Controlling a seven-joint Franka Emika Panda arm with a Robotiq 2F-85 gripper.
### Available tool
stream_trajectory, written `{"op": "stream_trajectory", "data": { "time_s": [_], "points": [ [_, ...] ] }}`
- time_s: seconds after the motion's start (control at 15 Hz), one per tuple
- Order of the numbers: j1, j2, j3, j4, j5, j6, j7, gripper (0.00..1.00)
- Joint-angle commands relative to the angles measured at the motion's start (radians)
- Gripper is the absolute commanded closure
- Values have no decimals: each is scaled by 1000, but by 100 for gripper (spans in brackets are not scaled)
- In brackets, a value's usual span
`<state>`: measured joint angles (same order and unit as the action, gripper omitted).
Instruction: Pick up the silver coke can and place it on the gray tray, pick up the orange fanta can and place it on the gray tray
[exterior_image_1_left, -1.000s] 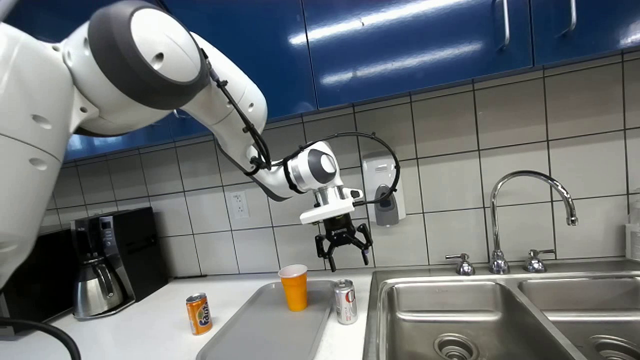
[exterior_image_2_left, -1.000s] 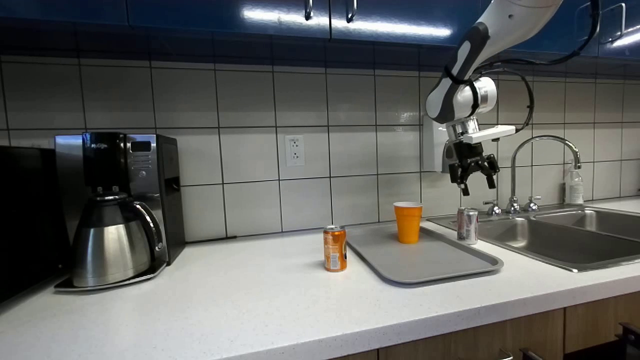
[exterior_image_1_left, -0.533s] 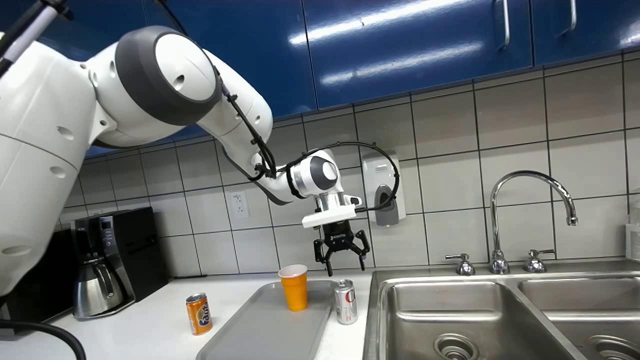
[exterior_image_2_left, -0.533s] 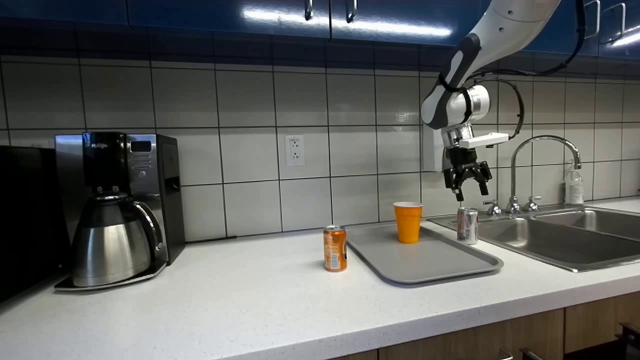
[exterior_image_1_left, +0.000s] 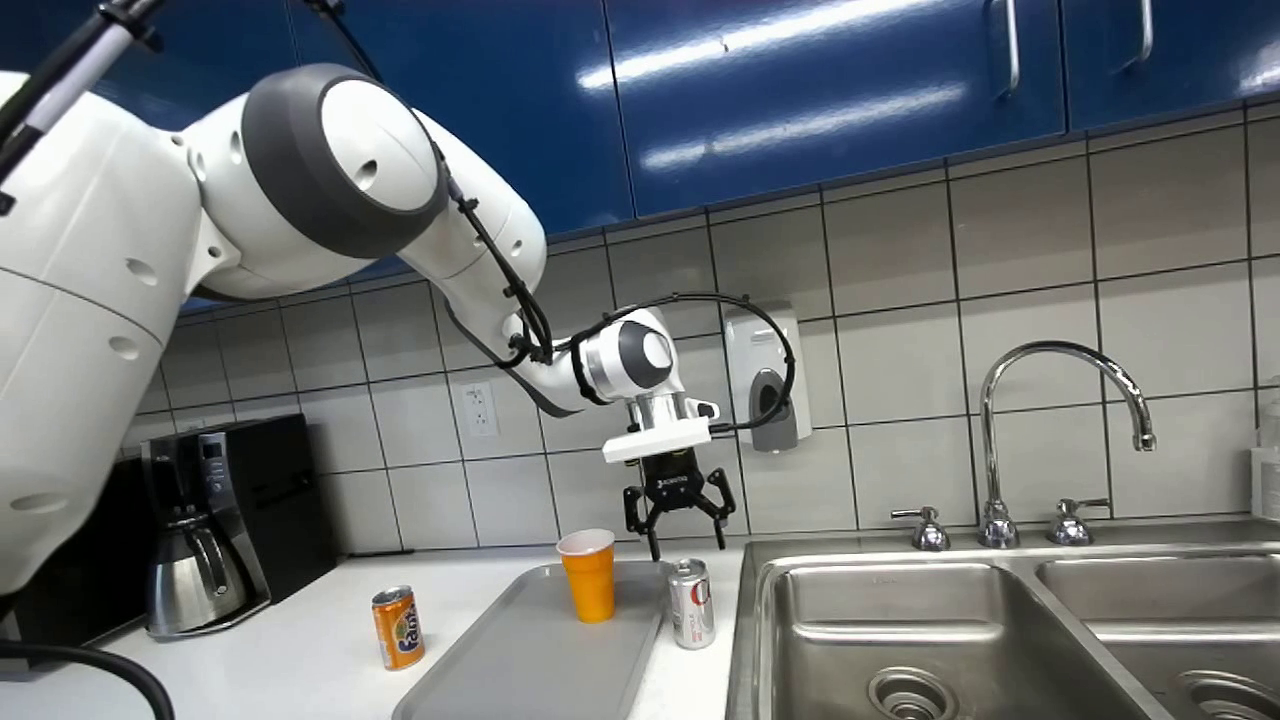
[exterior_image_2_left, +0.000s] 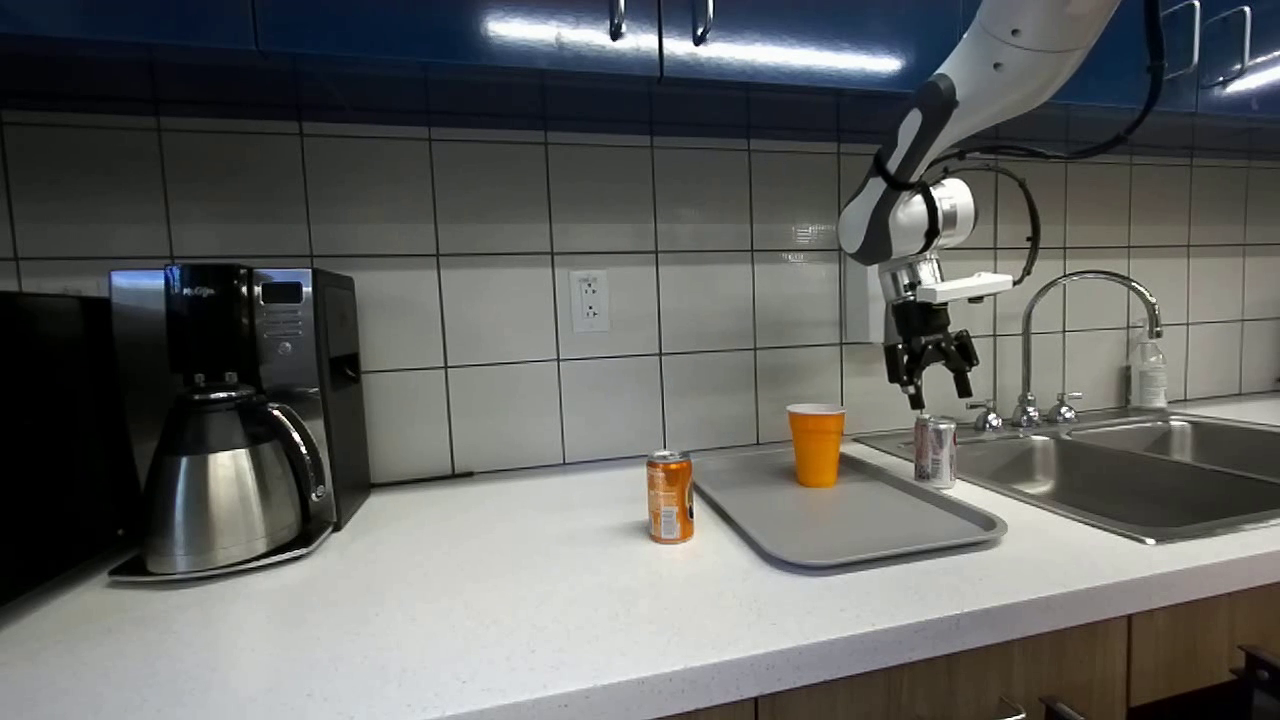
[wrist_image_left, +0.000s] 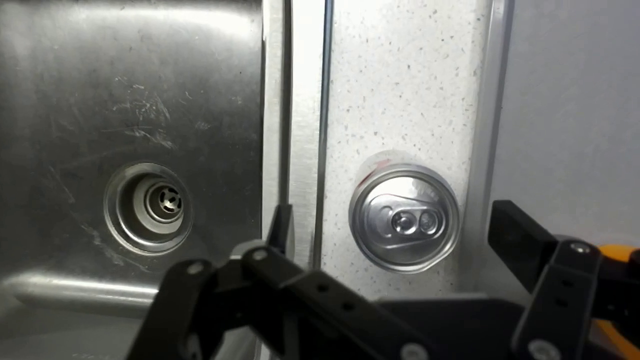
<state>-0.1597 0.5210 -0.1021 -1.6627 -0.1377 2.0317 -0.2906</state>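
Silver coke can first, I'd say: it's upright on the counter, not yet on the gray tray, whose rim runs just beside it at 3 o'clock in the wrist view. Orange fanta can is upright on the counter too, off the tray at 9 o'clock in an exterior view. So 0 of 2 done, prob. lining up for the 1st grasp. My gripper hangs roughly above the silver can, fingers well apart, nothing held; tips look just above lid height in both exterior views, tho exact depth's hard to tell. Left to do: go down, pinch, lift, set on tray, then same w/ the fanta.

Orange cup stands on the tray, abt 11 o'clock from its middle in an exterior view, so less landing room. In the wrist view it peeks out at 4 o'clock from the can, partly hidden behind me; might get bumped. Steel sink is at 9 o'clock from the can, edge near; a bad nudge cd send the can in. Tray rim may catch a fingertip en route down. Coffee maker sits at 9 o'clock from the fanta, well apart, prob. no bother.
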Motion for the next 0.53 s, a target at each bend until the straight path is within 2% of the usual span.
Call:
{"op": "stream_trajectory", "data": {
  "time_s": [0.0,0.47],
  "points": [
    [-13,31,17,38,4,-13,-25,0],
    [-20,73,15,54,-6,12,-33,0]
  ]
}}
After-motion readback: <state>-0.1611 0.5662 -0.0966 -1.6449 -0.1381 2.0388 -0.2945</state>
